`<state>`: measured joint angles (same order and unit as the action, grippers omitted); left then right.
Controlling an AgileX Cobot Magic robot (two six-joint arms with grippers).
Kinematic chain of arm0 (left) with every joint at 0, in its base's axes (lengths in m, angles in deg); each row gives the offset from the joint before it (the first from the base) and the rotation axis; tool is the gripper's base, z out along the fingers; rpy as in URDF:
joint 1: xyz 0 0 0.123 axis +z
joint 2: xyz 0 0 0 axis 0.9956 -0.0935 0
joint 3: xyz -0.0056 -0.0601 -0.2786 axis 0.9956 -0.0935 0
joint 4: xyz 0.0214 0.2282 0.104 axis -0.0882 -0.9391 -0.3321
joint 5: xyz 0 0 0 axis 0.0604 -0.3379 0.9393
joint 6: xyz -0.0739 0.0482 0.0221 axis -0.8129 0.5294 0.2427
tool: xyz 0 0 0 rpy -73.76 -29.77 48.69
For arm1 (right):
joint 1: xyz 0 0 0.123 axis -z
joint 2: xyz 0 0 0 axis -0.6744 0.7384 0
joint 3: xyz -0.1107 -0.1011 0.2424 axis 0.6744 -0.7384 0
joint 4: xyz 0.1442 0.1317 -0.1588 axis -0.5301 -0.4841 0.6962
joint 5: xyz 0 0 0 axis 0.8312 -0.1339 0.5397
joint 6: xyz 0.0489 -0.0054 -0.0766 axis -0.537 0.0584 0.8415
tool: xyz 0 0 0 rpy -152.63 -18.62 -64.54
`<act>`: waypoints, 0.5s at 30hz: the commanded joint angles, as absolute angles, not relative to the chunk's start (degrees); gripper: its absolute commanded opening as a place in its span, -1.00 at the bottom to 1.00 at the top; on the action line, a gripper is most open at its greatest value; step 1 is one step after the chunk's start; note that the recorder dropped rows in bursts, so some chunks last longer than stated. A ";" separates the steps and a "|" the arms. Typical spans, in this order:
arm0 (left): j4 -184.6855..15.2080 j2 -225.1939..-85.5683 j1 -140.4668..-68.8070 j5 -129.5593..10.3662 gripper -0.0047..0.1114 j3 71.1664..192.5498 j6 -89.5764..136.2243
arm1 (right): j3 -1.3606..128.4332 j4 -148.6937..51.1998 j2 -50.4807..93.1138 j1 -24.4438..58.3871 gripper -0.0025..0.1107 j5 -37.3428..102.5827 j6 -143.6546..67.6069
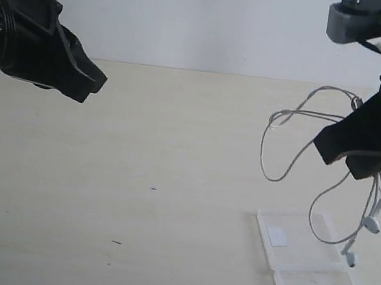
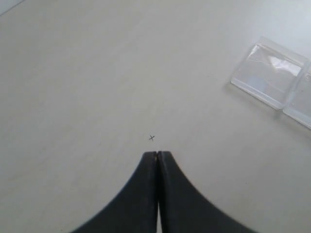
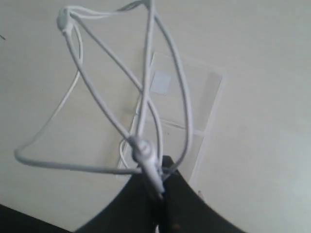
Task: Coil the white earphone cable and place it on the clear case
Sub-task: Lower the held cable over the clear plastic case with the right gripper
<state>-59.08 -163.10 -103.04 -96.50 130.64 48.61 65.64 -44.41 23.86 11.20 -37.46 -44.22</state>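
My right gripper hangs in the air at the right, shut on the white earphone cable. Loops of the cable stick out to its left, and the earbuds dangle just above the clear case. The case lies open and flat on the table below, its small white sticker on the far half. In the right wrist view the cable bunches at the gripper, with the case beneath. My left gripper hovers at the far left, shut and empty, shown as in its wrist view.
The table is pale wood with a small dark cross mark near its middle and a white wall behind. In the left wrist view the case lies far to the side of the left gripper.
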 commanded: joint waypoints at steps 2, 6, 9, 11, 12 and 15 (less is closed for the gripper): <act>-58.42 -163.17 -104.74 -95.87 -0.92 130.45 49.05 | 61.66 -43.91 23.48 11.41 -0.96 -37.34 -48.69; -58.42 -163.23 -104.73 -95.29 -0.92 129.78 49.08 | 58.27 -43.91 23.48 11.41 -0.96 -34.44 -51.61; -58.04 -163.33 -104.73 -94.67 -0.92 128.61 49.08 | 54.44 -43.69 23.48 11.41 -0.96 -30.04 -54.82; -57.06 -163.33 -104.73 -94.30 -0.92 128.12 49.18 | 51.54 -43.69 23.48 11.41 -0.96 -23.16 -57.61; -56.44 -163.33 -104.73 -94.19 -0.92 127.88 49.58 | 49.88 -43.69 23.48 11.41 -0.96 -19.00 -58.89; -54.79 -163.33 -104.73 -94.09 -0.92 127.56 50.85 | 46.58 -41.05 23.48 11.41 -0.96 -11.38 -64.05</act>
